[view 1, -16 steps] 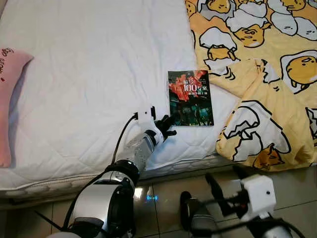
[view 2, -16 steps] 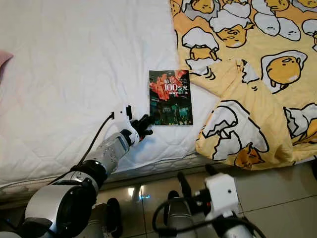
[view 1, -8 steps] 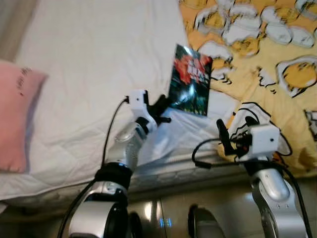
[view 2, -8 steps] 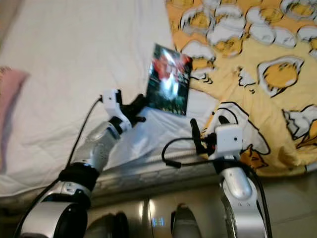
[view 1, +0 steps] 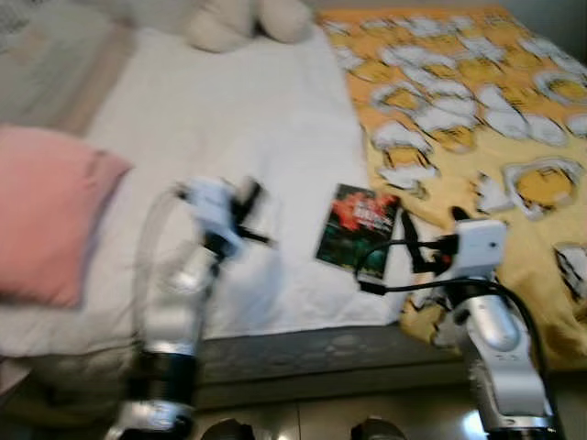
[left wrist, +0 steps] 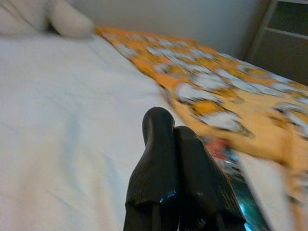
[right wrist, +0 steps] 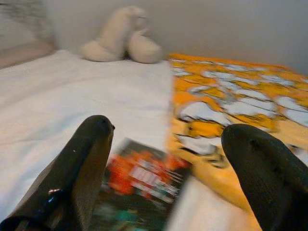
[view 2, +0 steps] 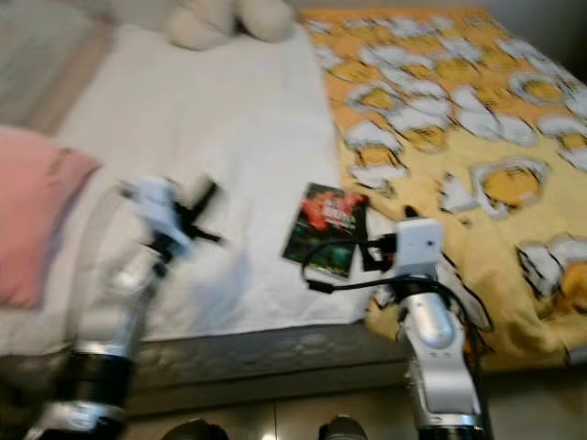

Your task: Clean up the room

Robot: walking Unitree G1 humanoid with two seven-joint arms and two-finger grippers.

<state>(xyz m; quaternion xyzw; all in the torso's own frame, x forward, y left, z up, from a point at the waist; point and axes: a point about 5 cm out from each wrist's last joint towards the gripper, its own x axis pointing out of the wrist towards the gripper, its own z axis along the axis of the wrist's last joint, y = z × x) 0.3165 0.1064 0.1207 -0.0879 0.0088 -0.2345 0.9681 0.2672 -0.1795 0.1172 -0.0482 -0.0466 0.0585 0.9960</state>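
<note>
A dark book [view 1: 358, 229] with a red cover picture lies flat on the white mattress [view 1: 229, 119], beside the yellow patterned blanket [view 1: 477, 119]. My left gripper [view 1: 249, 206] hovers over the sheet to the left of the book, apart from it, its fingers [left wrist: 159, 144] shut together on nothing. My right gripper [view 1: 413, 252] is at the book's right edge, over the blanket's border. Its fingers [right wrist: 91, 144] stand wide open, and the book [right wrist: 139, 192] lies just ahead between them. The head views are blurred.
A pink pillow [view 1: 46, 220] lies at the bed's left side. A cream plush toy [view 1: 243, 23] sits at the head of the bed against the wall. The bed's front edge and tiled floor [view 1: 303, 417] run along the bottom.
The head camera has tilted up, showing more of the bed. My left gripper has drawn away leftward from the book, which lies flat again. My right gripper has come closer to the book.
</note>
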